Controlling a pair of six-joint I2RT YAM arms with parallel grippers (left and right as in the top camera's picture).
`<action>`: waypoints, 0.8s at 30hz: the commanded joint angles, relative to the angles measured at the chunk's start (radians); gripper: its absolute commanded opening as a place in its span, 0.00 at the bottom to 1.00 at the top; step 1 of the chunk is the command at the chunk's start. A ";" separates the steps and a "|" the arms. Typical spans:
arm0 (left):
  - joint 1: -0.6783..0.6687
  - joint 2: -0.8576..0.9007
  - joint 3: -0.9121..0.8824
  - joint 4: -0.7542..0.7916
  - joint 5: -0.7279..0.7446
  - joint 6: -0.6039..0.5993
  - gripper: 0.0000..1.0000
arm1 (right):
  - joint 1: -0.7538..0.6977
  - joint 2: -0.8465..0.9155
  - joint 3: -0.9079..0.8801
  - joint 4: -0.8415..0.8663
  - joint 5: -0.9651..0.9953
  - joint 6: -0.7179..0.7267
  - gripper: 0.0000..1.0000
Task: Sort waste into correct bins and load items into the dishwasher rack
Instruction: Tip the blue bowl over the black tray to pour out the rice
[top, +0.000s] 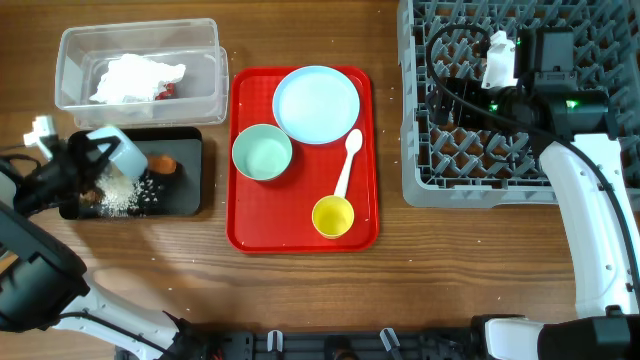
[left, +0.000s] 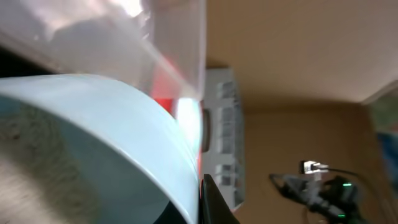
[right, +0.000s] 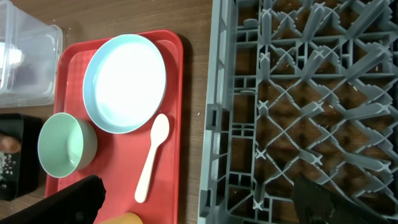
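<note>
While tipped over the shallow black rectangular tray (top: 186, 190), the small pale blue bowl (top: 122, 150) looks light, rigid and slick. Its rim is the best hold, and the left gripper (top: 98, 160) pinches it there. The right gripper (top: 450, 98) hangs spread above the grey lattice dishwasher rack (top: 430, 180).

Left arm reaches in from the overhead view's lower left, its left gripper (top: 100, 160) clamped on the rim of a tilted pale blue bowl (top: 125, 150). Right arm rises along the right edge, wrist turned leftward, the right gripper (top: 447, 95) empty with fingers (right: 71, 202) spread wide.
</note>
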 joint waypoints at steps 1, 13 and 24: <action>0.038 0.006 -0.006 -0.009 0.209 0.005 0.04 | -0.001 0.010 0.020 -0.006 0.003 0.004 1.00; 0.047 0.006 -0.006 -0.014 0.248 -0.211 0.04 | -0.001 0.010 0.020 -0.005 0.003 0.003 1.00; 0.047 0.006 -0.006 -0.036 0.248 -0.211 0.04 | -0.001 0.010 0.020 -0.006 0.018 0.004 1.00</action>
